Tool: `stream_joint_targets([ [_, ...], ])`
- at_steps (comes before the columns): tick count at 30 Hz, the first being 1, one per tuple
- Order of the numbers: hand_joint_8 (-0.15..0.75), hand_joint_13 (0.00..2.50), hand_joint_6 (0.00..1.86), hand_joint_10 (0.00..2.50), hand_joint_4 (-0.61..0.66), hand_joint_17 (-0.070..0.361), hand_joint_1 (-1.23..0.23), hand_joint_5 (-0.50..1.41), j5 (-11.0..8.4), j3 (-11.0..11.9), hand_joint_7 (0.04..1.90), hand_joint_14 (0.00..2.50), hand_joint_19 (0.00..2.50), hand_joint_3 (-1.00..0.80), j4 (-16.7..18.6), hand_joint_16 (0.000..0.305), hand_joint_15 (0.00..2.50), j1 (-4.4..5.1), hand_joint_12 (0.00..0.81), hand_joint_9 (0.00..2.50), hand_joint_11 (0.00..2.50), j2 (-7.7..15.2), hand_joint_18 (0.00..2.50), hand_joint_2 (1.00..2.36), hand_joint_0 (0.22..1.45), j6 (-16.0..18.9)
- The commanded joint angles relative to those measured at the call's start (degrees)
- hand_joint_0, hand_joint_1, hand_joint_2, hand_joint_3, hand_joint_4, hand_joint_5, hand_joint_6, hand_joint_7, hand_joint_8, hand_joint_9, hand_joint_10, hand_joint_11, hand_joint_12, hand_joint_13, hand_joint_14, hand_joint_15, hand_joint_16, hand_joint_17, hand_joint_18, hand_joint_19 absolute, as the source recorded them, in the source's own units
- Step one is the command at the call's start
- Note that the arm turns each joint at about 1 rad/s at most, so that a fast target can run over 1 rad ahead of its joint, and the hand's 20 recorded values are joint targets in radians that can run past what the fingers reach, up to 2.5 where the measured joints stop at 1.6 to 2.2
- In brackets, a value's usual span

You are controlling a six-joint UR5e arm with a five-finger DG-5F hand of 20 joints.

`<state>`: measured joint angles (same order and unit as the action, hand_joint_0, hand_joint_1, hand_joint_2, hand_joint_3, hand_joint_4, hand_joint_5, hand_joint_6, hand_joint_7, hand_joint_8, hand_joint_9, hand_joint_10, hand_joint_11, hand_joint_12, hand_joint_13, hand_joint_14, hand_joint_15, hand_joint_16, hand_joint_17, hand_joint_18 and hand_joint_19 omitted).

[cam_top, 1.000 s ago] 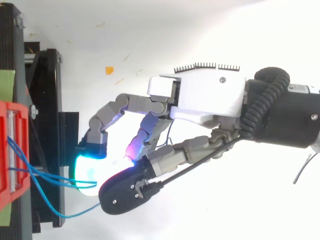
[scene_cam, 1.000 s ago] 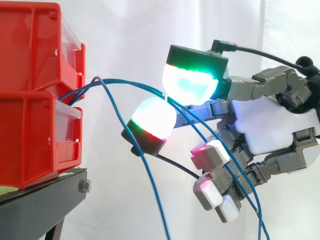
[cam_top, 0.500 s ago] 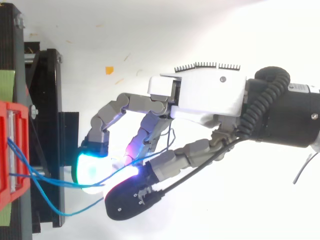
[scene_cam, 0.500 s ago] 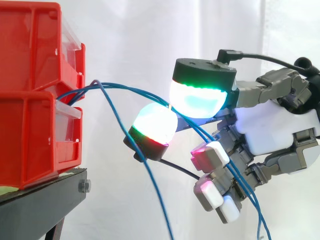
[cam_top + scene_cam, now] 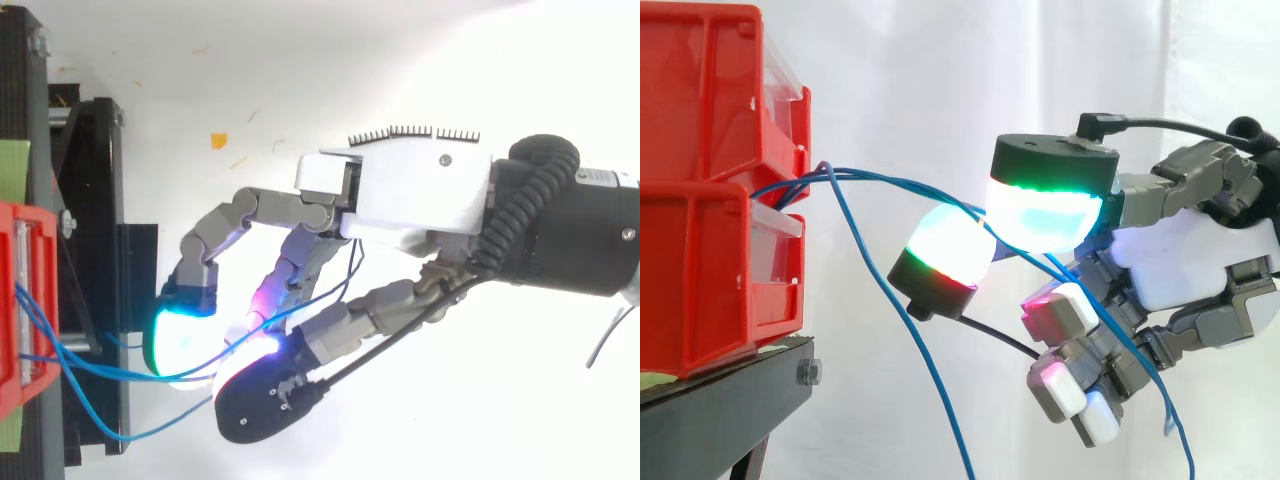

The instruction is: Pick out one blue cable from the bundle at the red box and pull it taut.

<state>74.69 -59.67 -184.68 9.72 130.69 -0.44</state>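
Observation:
Two red bins (image 5: pixel 700 190) are stacked at the left on a black stand (image 5: pixel 720 410). Several thin blue cables come out between the bins. One blue cable (image 5: pixel 890 180) arcs right into my hand (image 5: pixel 1180 260), where it passes between two big glowing fingertips (image 5: pixel 1045 215) held apart; the hand is not shut on it. Behind the fingertips the cable slopes down to the lower right. Another blue cable (image 5: pixel 945 400) hangs loose from the bins toward the floor. From above, the hand (image 5: pixel 420 195) lies right of the red bin (image 5: pixel 20 300), with the cable (image 5: pixel 120 365) stretched between them.
The stand's black frame (image 5: pixel 100 200) sits between the bins and my hand. A small orange scrap (image 5: pixel 218 140) lies on the white floor. White curtain hangs behind everything, and the arm comes in from the right.
The upper glowing pad has come down a little, still leaving a gap around the cable. The cables have shifted slightly and the hanging one has swung left.

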Motion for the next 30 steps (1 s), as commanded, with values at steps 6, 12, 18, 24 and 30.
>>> stream_joint_targets([
  [6,0.241,0.94,0.97,0.03,-0.35,0.101,-0.91,-0.14,0.02,0.0,1.06,0.02,0.61,-0.5,0.0,0.045,0.65,0.03,0.348,1.18,0.89,0.0,0.78,1.0,0.84,0.0],
  [12,0.232,0.97,0.96,0.03,-0.3,0.1,-0.93,-0.11,0.02,0.0,1.17,0.03,0.6,-0.5,-0.1,0.044,0.64,0.03,0.339,1.28,0.92,0.0,0.82,1.0,0.8,0.0],
  [18,0.223,0.99,0.95,0.04,-0.34,0.097,-0.95,-0.08,0.02,0.0,1.14,0.03,0.58,-0.5,0.0,0.043,0.64,-0.06,0.33,1.34,0.91,-0.1,0.82,1.0,0.77,0.0],
  [24,0.224,1.01,0.94,0.04,-0.34,0.094,-0.99,-0.06,0.02,0.0,1.15,0.03,0.59,-0.5,0.0,0.042,0.65,-0.14,0.324,1.39,0.93,-0.1,0.84,1.0,0.73,0.0],
  [30,0.197,1.02,0.92,0.04,-0.37,0.09,-1.01,-0.04,0.02,0.0,1.08,0.03,0.61,-0.5,0.0,0.04,0.65,-0.06,0.31,1.43,0.89,0.0,0.83,1.0,0.62,0.0],
])
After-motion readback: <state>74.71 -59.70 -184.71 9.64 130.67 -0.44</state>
